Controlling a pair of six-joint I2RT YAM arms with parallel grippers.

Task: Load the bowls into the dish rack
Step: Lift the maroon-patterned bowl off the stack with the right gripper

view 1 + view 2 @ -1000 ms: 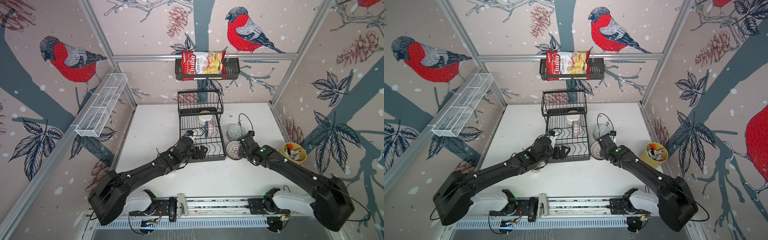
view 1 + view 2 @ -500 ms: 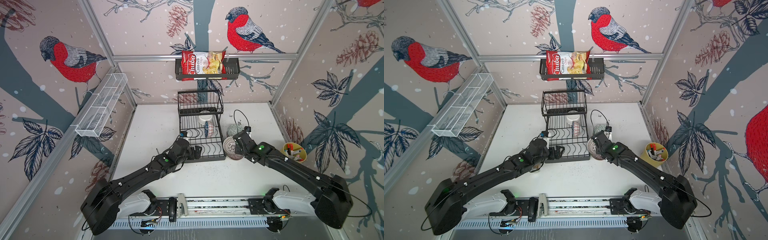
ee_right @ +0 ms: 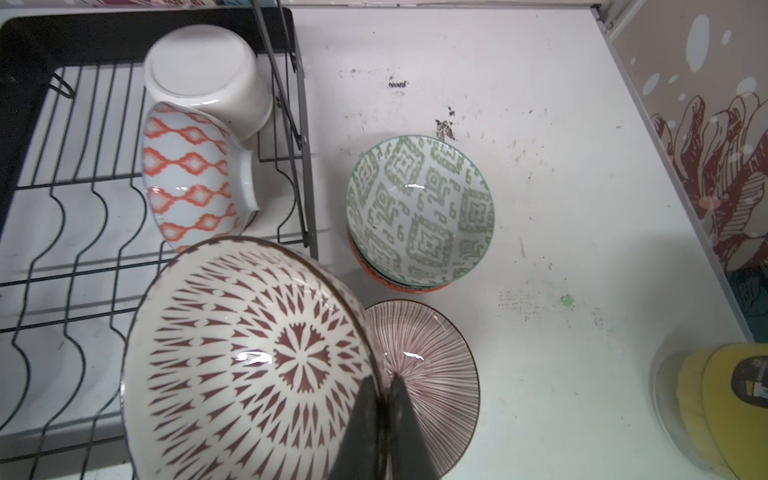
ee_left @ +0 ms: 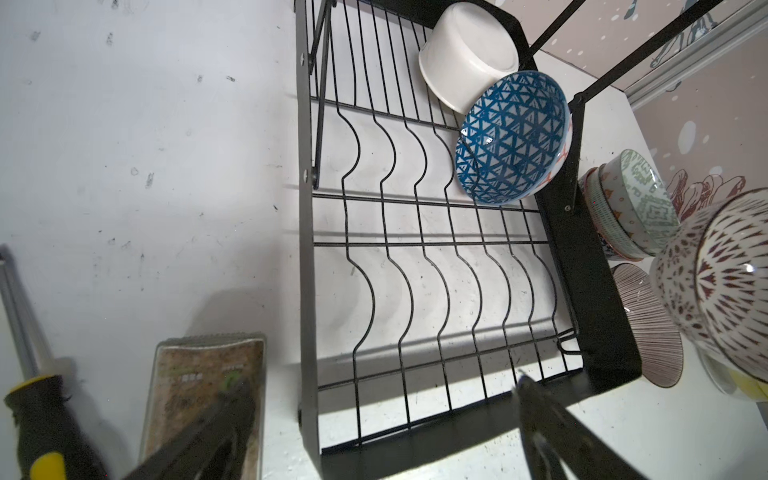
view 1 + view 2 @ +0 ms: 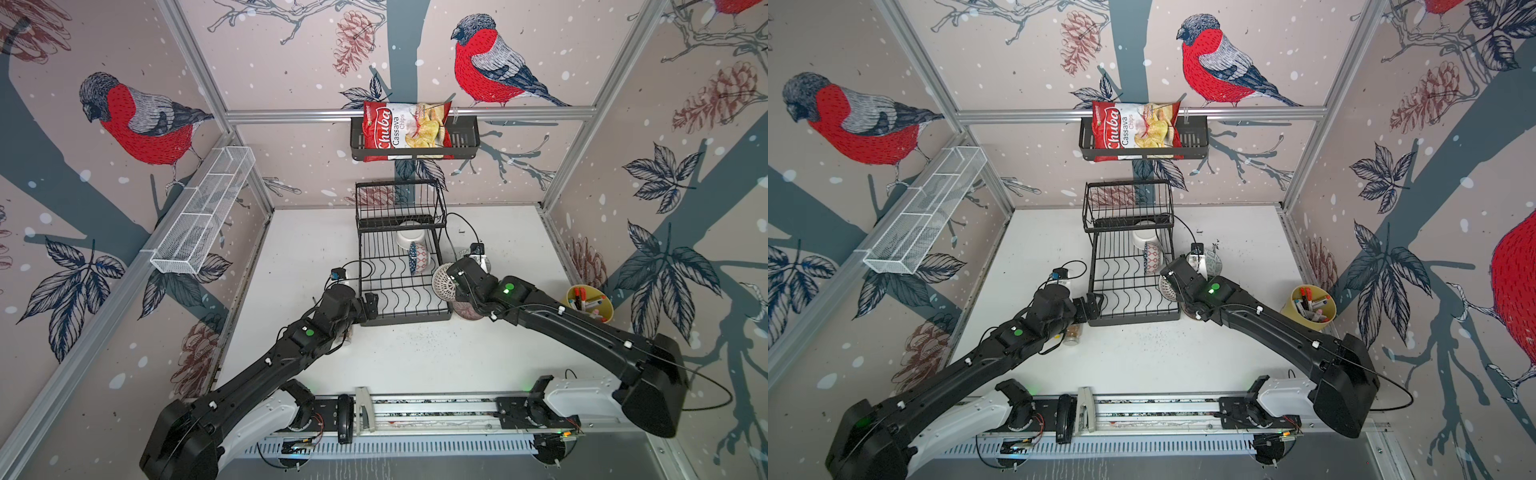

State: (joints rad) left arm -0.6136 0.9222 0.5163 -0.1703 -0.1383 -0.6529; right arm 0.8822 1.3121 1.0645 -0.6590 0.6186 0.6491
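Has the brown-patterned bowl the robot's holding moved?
Yes. The brown-patterned bowl has gone left, from beside the dish rack to over its right edge.

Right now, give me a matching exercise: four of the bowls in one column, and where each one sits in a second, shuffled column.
Things
1. white bowl
2. blue triangle bowl
3. brown petal bowl
4. green patterned bowl

Places
A. pinched by its rim in the right gripper
B. top of a stack on the table, beside the dish rack
C. in the rack, base showing, at the upper-basket end
D. standing on edge in a rack slot

Pairs: 1-C, 2-D, 3-A, 4-B
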